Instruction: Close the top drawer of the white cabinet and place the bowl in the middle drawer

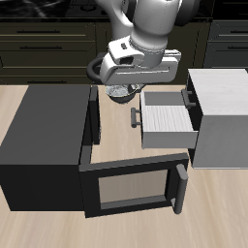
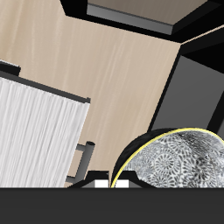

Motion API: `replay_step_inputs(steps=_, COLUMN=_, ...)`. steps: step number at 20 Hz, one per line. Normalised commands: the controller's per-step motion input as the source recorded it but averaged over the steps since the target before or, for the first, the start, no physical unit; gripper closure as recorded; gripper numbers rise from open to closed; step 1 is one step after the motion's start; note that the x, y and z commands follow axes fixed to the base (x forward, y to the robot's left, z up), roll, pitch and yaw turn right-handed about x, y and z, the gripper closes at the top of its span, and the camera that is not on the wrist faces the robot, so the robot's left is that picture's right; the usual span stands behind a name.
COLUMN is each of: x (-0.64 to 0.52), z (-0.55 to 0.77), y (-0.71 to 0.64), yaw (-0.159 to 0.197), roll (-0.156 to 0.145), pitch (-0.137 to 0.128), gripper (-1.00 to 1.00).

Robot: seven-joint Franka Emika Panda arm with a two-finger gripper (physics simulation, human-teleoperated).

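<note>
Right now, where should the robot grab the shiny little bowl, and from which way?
Probably by its rim, coming straight down, one finger inside and one outside. The bowl sits upright with its mouth open upward, and its round wall offers no flat sides. The black box stands close beside it, so a sideways approach looks cramped.

one bowl [image 2: 179, 157], one white cabinet [image 1: 225, 116], one open drawer [image 1: 167, 120], one black box [image 1: 44, 145].
</note>
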Motion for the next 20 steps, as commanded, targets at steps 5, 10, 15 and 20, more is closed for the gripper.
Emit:
replay_step_inputs(steps=5, x=0.03, z=0.01, y=0.21, yaw=0.015, roll=0.029, pitch=-0.007, gripper=1.0)
replay_step_inputs(steps=10, x=0.04, z=-0.01, y=0.05, yaw=0.076, roll=-0.023, pitch=-0.013, gripper=1.0)
replay_step_inputs(steps=15, x=0.0, z=-0.14, y=0.03, yaw=0.173, roll=0.004, pitch=0.036, gripper=1.0)
replay_step_inputs(steps=20, x=-0.06, z=-0.06, y=0.01, yaw=0.183, roll=-0.012, pitch=-0.036, gripper=1.0)
